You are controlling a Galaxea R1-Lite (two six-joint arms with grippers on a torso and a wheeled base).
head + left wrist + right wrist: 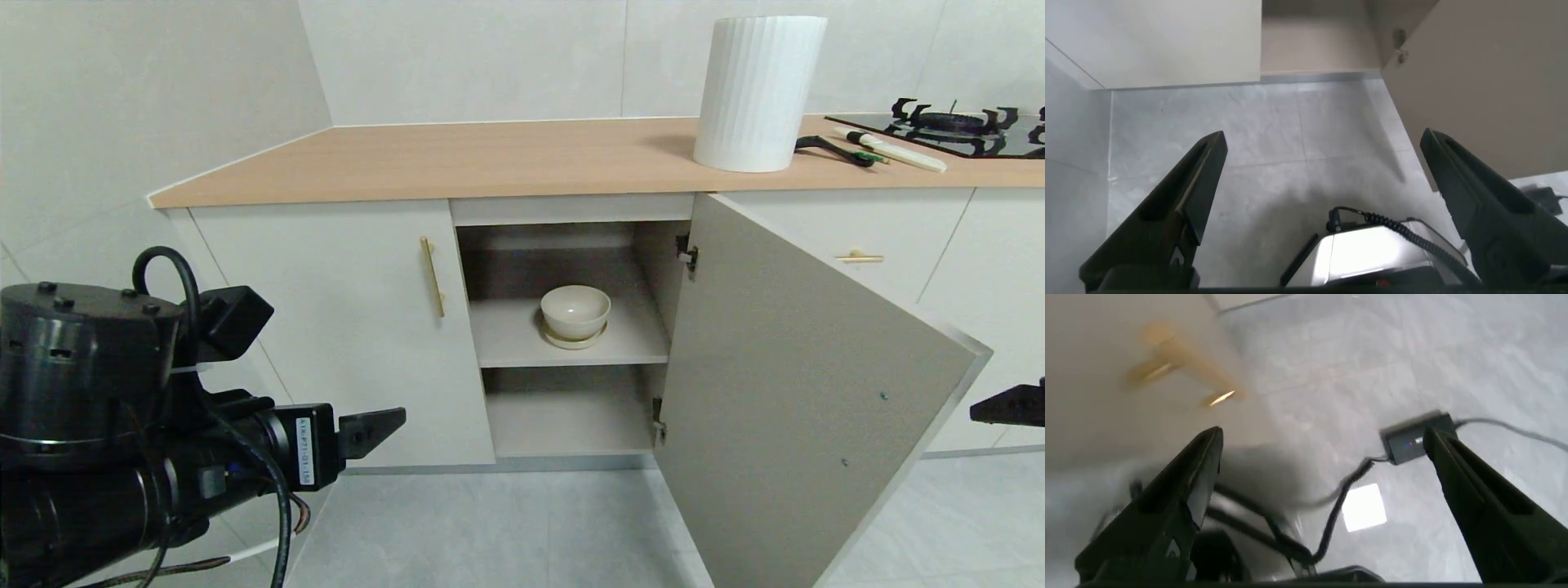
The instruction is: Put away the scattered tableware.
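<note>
A cream bowl (575, 310) sits on a small plate (574, 337) on the middle shelf (506, 339) of the open cabinet. Loose utensils lie on the wooden counter by the stove: a black one (833, 149), a green-handled one (867, 152) and a cream one (898, 151). My left gripper (1323, 143) hangs low at the left, in front of the shut cabinet door, open over the floor with nothing in it. My right gripper (1323, 441) is open and holds nothing; one of its fingers (1008, 404) shows at the right edge, beyond the open door.
The open cabinet door (800, 392) swings out far to the right. A tall white ribbed container (758, 91) stands on the counter (490, 159) beside the gas stove (955, 131). A gold handle (1176, 363) is near my right gripper. A black box with cable (1417, 441) lies on the floor.
</note>
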